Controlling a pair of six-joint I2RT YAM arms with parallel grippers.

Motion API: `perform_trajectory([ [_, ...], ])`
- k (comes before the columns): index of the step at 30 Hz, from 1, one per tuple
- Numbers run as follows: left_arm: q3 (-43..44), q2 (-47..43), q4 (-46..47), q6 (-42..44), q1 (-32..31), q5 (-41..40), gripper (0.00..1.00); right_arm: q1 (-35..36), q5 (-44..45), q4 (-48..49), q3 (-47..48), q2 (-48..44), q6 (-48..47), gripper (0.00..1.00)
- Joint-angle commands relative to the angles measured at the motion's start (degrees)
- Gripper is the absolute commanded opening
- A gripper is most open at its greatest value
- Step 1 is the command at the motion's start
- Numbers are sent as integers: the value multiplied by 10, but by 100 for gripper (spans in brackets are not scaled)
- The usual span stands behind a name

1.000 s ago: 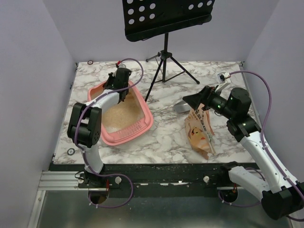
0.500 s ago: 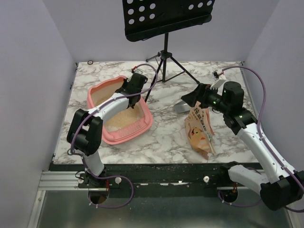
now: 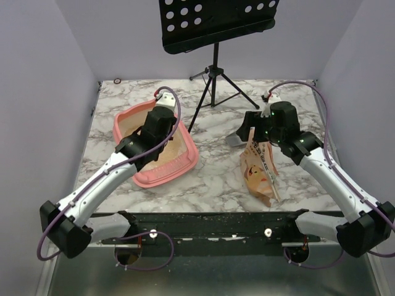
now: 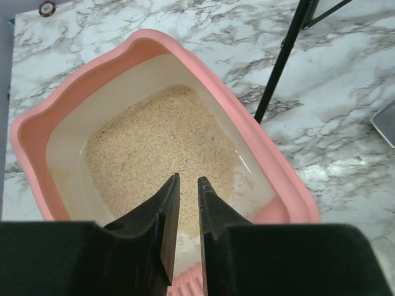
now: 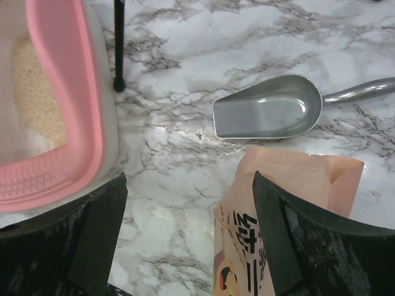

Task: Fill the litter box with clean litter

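- Since the earlier frame, the left arm has swung its elbow up and out to the near-left, and its hand is now higher. The right arm has drawn in and turned its wrist to look down. Tray, bag and scoop have stayed put.
- The litter box (image 3: 159, 179) sits on the left half of the bench (image 3: 216, 179), grate ledge toward the arms.
- The clean litter (image 4: 157, 148) covers the middle of its floor. A bare pale band shows along the walls, so we judge the fill only partly done.
- The left hand (image 4: 187, 179) hangs over the near part of the litter. Its fingers are a narrow slit apart, with nothing between them.
- The right hand (image 5: 187, 179) is spread wide and holds nothing. It hovers over bare marble with the top edge of the bag (image 5: 290, 185) just inside its right finger.
- The metal scoop (image 5: 265, 114) lies empty just beyond the bag, mouth toward the tray. Its handle runs off to the right.
- One foot of the music stand (image 3: 215, 61) rests just beside the tray's far-right wall.
- Step in hand, as we read it: between loads, the right arm lining up on its litter source.
- Next move: settle on the bag top or the scoop handle, centre the fingers on it, and close. We cannot tell which it is aiming at.
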Motion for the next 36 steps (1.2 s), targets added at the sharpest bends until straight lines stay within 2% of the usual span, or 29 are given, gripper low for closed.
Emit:
perform_trajectory([
  [1,-32,-47,-35,-31,1,73,29,21,102,-76,16,30,-32,89],
  [9,-101,-109,27,-25,1,114,33,31,153,-124,6,46,-27,87],
  [12,-114,-109,34,-24,0,118,33,33,156,-133,-1,56,-28,83],
  [15,-129,-109,41,-25,0,138,33,38,147,-140,-4,75,-25,74],
  [21,-133,-118,38,-26,2,139,33,44,140,-133,5,101,-32,35],
  [22,-134,-121,39,-26,1,136,33,45,145,-134,8,106,-37,24],
  [23,-134,-123,38,-25,1,133,33,46,149,-136,13,112,-42,7],
  [24,-135,-125,37,-24,0,132,33,48,154,-138,17,118,-45,1],
  [27,-139,-133,38,-24,1,125,33,67,169,-115,22,112,-66,1],
  [31,-142,-137,38,-24,1,120,33,114,135,-86,55,111,-119,1],
  [36,-143,-138,40,-24,2,122,33,144,82,-80,115,159,-201,1],
])
